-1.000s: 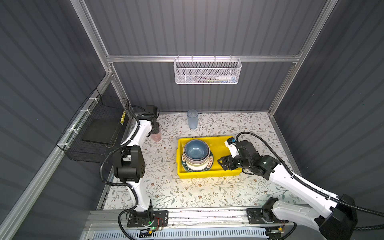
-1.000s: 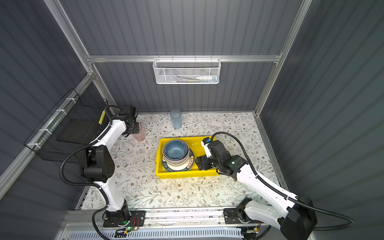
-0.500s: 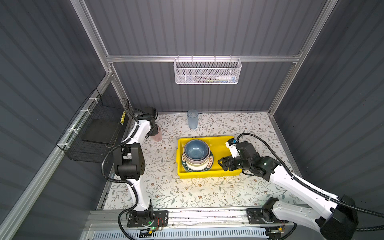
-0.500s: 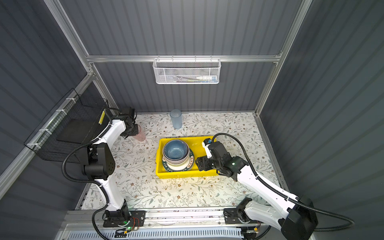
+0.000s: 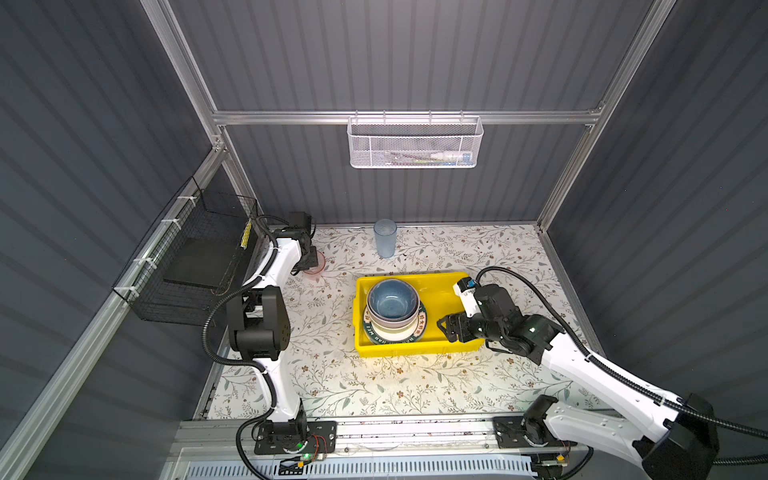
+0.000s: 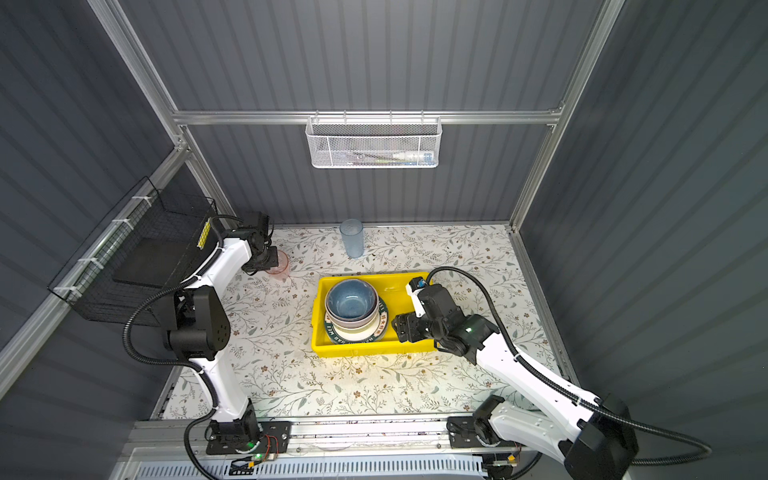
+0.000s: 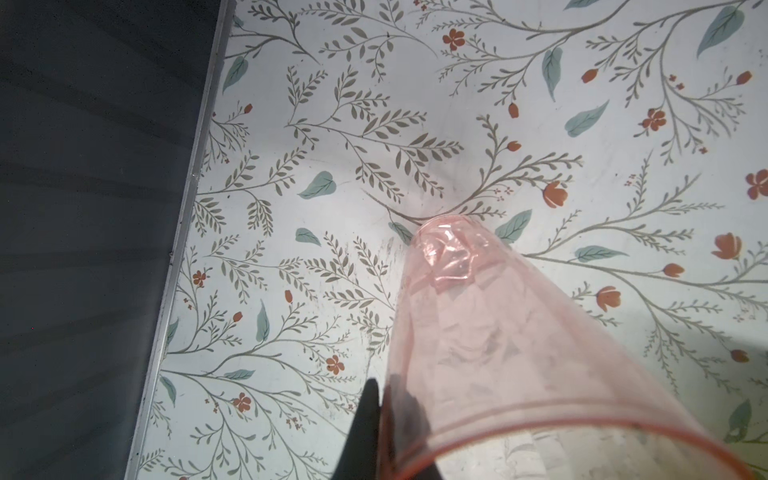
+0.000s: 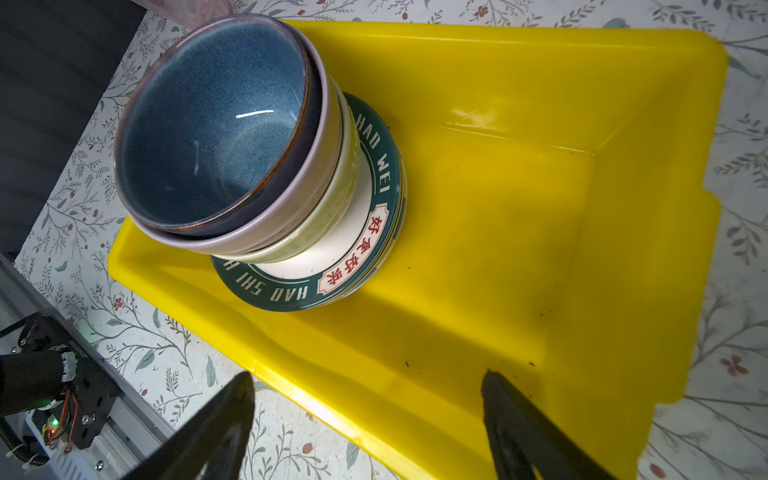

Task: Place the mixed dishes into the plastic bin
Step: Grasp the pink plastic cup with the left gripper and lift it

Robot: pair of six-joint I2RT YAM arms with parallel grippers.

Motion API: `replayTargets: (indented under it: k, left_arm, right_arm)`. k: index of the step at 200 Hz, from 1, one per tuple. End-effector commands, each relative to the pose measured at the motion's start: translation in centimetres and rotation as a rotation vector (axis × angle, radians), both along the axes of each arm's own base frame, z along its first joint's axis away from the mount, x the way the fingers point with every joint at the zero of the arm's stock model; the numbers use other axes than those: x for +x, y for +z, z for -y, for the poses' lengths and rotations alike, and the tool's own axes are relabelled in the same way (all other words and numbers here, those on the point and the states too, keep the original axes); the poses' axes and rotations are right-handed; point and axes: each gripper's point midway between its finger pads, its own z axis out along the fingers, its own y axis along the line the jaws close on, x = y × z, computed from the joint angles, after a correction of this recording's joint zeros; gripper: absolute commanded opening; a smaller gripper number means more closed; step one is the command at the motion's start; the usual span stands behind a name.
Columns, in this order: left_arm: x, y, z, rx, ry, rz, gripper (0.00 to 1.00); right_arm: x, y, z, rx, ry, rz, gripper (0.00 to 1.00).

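Fingers of the left pincer we find clenched on the pink tumbler rim, centre left in both top views. The blue tumbler stands on the bench, upper centre. The plastic bin, centre, holds the stacked dishes; the right pincer hangs released over its right half.

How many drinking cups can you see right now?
2. A pink cup held by the left gripper at back left; a blue cup standing by the back wall. None seems hidden.
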Motion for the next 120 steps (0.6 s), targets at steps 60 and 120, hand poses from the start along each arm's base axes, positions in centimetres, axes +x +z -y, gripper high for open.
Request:
replayTargets:
  k: [60,120]
  left_arm:
    - [-1.3,4.1,2.4,-0.134,-0.089,0.033,0.00]
    - [-2.7,6.3,4.5,-0.228,-0.173,0.039,0.00]
  right_arm:
    - [0.0,-0.2,0.9,-0.014,-0.042,0.003,0.86]
    - [0.2,0.4,1.8,-0.016,-0.089,0.029,0.84]
